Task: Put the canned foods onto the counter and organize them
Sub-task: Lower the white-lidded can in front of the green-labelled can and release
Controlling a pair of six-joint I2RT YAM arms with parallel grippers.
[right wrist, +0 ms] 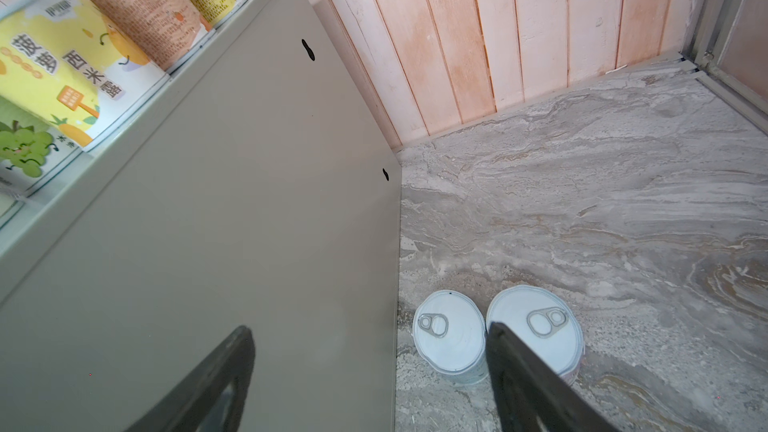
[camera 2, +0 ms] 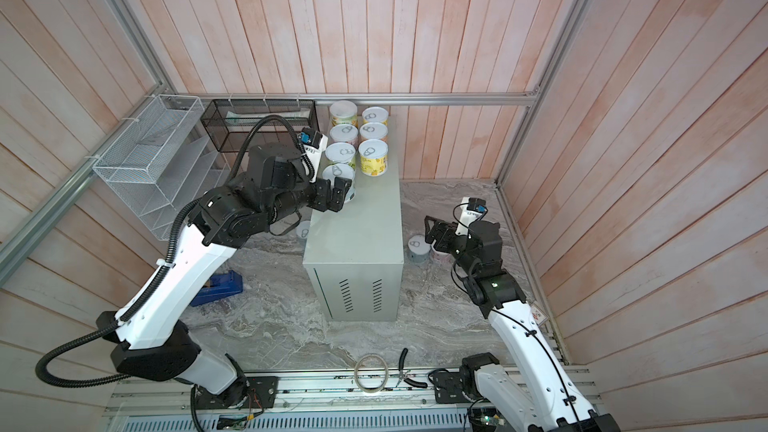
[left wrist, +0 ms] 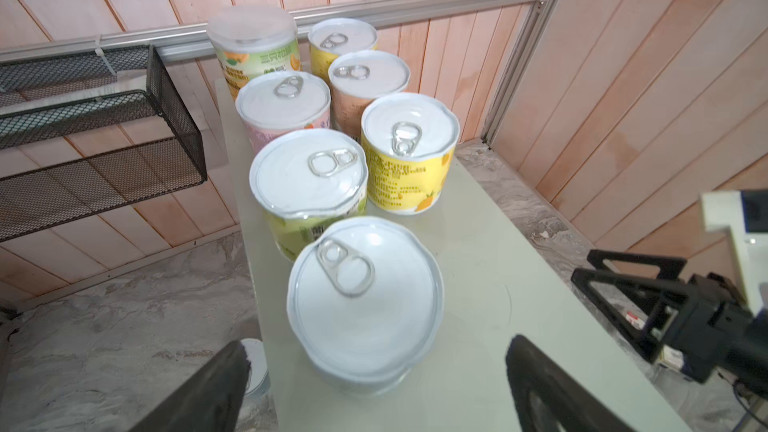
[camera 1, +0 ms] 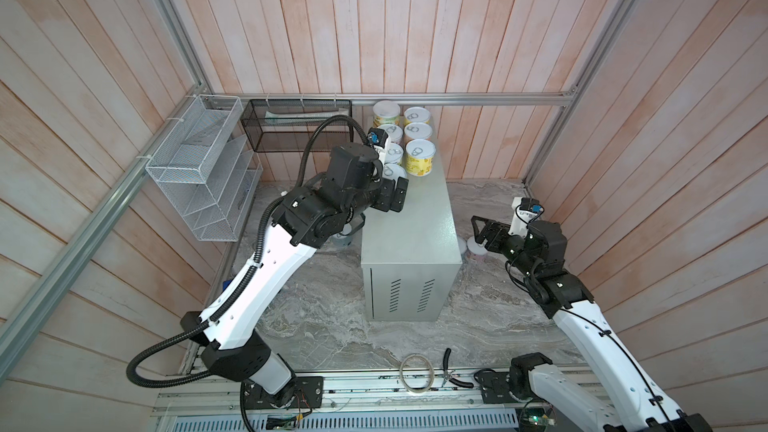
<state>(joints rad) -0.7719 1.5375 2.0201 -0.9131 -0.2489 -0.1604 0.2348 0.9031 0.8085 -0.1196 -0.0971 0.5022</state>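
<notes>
The left gripper (left wrist: 376,353) sits open beside the front can (left wrist: 365,297) on the desk (left wrist: 498,276). The right gripper (right wrist: 370,330) hangs open over two cans (right wrist: 451,336) on the marble (right wrist: 582,201).

A robotics lab test cell: pale pink plank walls (camera 1: 415,14) framed in bare aluminium extrusion rails (camera 1: 457,99), two white-and-black robot arms (camera 1: 270,276) bolted to a slotted metal base rail (camera 1: 374,386), black-handled pliers (camera 1: 448,361) and a tape roll (camera 1: 415,354) well apart from the left pincer (camera 1: 395,193).
</notes>
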